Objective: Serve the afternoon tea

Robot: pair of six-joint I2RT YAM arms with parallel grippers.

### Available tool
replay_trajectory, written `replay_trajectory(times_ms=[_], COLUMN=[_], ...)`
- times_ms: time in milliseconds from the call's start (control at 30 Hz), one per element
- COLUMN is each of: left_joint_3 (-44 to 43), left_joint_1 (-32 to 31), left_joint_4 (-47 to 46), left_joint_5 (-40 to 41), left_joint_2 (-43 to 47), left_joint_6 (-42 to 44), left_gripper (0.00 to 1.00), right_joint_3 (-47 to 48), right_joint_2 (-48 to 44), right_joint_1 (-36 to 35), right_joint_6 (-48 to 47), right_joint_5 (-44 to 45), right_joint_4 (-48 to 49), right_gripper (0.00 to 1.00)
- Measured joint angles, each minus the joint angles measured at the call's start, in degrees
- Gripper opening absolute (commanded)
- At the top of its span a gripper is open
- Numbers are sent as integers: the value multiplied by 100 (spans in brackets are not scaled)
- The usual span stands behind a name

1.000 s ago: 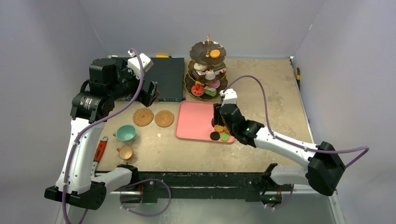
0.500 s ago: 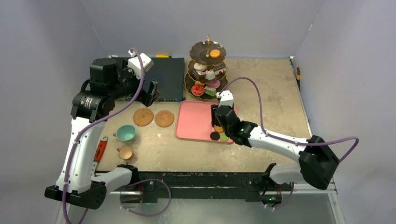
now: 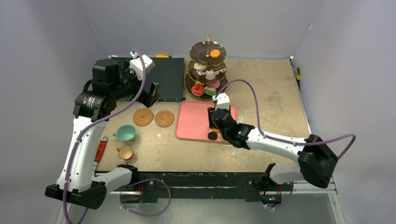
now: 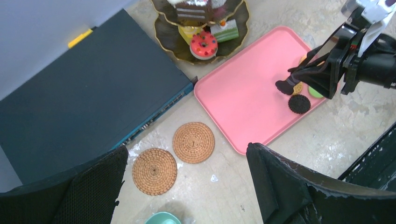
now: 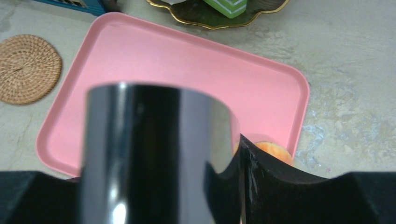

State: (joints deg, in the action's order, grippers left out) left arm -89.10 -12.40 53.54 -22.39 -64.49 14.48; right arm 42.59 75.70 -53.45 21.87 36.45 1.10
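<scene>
Small tan cup (image 3: pixel 125 152): upright on the worktop, well left of the pink rectangular tray (image 3: pixel 194 116), nearer than its near edge.
Teal cup (image 3: pixel 125 133): upright just beyond the tan cup, well left of the tray, about level with its near edge.
Round black toy biscuit (image 3: pixel 213 136): flat on the tray, at the near edge toward the right corner.
Orange-brown round toy biscuit (image 4: pixel 298 88): on the tray just beyond the black biscuit, beside the tong tips.
Green round toy piece (image 4: pixel 316 92): in the tray's near right corner, partly hidden by the right arm.
Right pincer (image 3: pixel 218 125): over the near right part of the tray, clamped on the black tongs (image 5: pixel 149 140).
Tong tips: down at the tray by the orange-brown biscuit; cannot tell whether pinching anything.
Brown woven round coaster (image 3: pixel 164 118): flat on the worktop just left of the tray.
Second woven coaster (image 3: pixel 143 117): just beside the first, farther left of the tray, apart from both cups.
Left pincer (image 3: pixel 152 94): raised above the worktop, left of the tray's far left corner, jaws spread wide, holding nothing.
Dark blue flat box (image 3: pixel 168 74): beyond the coasters, left of the tray's far left corner.
Dark scalloped three-tier stand (image 3: pixel 201 48): upright just beyond the tray's far edge, gold rod (image 3: pixel 208 39) rising through its middle.
Red round toy cake (image 4: pixel 203 44): on the stand's bottom tier, on the side facing the tray.
Green-and-white striped toy slice (image 4: pixel 228 30): on the bottom tier beside the red cake.
Orange round toy sweet (image 3: pixel 215 53): on the top tier, right of the rod.
</scene>
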Motion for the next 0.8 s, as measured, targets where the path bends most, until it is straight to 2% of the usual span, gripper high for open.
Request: replay_trajectory(times_ms=[267,500,800], left_joint_3=[647,651,616], left_joint_1=[0,0,0], left_joint_4=[-37,-76,-72], left_joint_5=[-11,-17,-17], left_joint_2=[70,76,79], left_joint_6=[15,13,15], left_gripper=[99,99,99], right_joint_3=[-28,46,2], right_joint_2=[61,179,-136], right_joint_1=[-227,-269,-271], right_joint_6=[28,-2,37], right_joint_5=[-299,-295,-223], right_joint_4=[332,505,404], right_gripper=[53,54,58])
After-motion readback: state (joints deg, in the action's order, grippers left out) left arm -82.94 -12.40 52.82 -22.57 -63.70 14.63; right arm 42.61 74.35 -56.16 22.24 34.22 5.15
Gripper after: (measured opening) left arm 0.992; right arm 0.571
